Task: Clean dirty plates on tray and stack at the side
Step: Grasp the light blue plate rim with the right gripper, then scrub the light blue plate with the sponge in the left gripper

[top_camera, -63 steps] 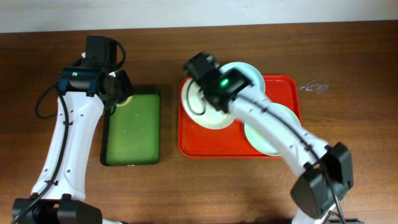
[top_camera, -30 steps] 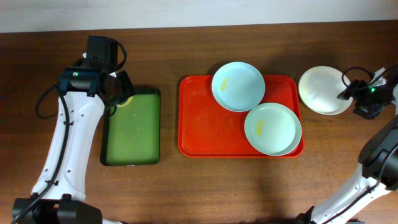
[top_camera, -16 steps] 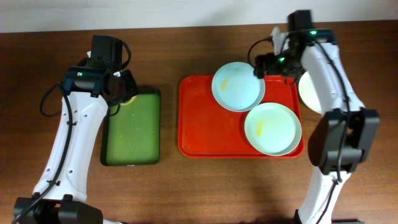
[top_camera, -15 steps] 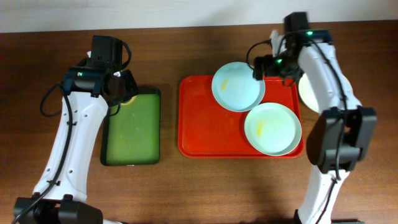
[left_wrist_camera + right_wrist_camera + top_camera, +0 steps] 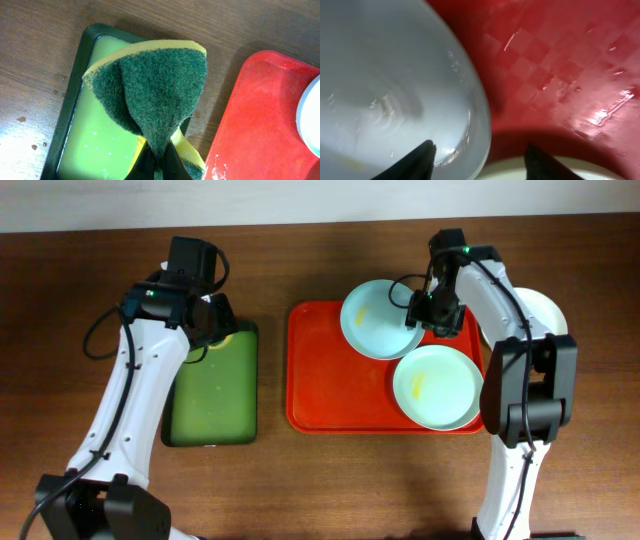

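Observation:
Two pale mint-blue plates lie on the red tray point(image 5: 330, 380): one at the back point(image 5: 375, 320) with a yellow smear, one at the front right point(image 5: 438, 387) with a smear too. A white plate point(image 5: 550, 313) sits on the table right of the tray, half hidden by my right arm. My right gripper point(image 5: 425, 315) is open, its jaws astride the right rim of the back plate point(image 5: 395, 75), one finger over the plate, the other over the tray point(image 5: 560, 65). My left gripper point(image 5: 213, 330) is shut on a green-and-yellow sponge point(image 5: 155, 85) above the green tray's right rim.
A green tray with a dark rim point(image 5: 210, 395) and a pale green floor stands left of the red tray. A strip of brown table separates the two trays. The red tray's left half point(image 5: 270, 115) is wet and bare.
My right arm has come back from the white plate at the side and dropped onto the back plate's rim, jaws wider. The left arm has shifted a little right with the sponge.

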